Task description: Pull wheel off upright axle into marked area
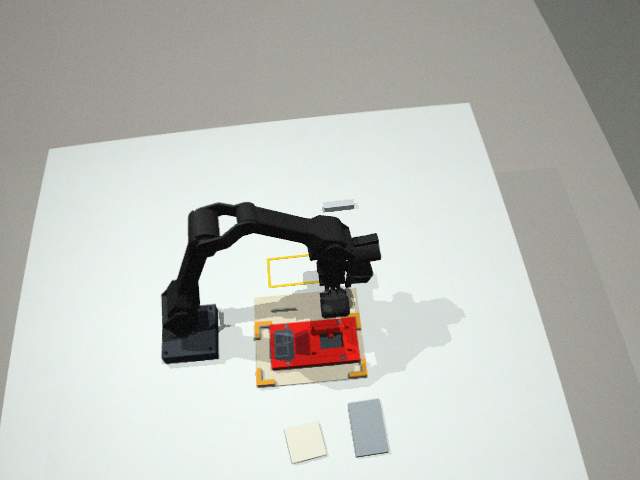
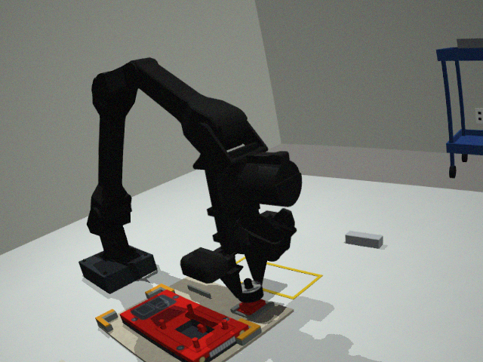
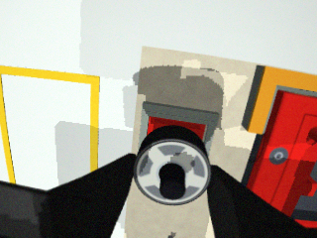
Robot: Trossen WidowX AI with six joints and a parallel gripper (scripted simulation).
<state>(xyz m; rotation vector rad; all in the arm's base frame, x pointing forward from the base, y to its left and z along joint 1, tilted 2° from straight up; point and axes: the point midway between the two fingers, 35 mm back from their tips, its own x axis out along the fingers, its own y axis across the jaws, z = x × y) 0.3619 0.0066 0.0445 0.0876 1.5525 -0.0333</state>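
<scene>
The end effector [image 3: 171, 171] is closed partway on the wheel [image 3: 172, 172], which sits on its red block [image 2: 250, 306] near the middle of the surface [image 1: 423, 217].

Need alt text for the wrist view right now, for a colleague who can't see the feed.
The gripper is shut on the grey wheel, one black finger against each side, over its red mount on the tan board. The yellow-outlined marked area lies left; the red plate lies right.

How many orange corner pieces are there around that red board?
4 visible: front-left, front-right, back-left and back-right in the top view.
</scene>
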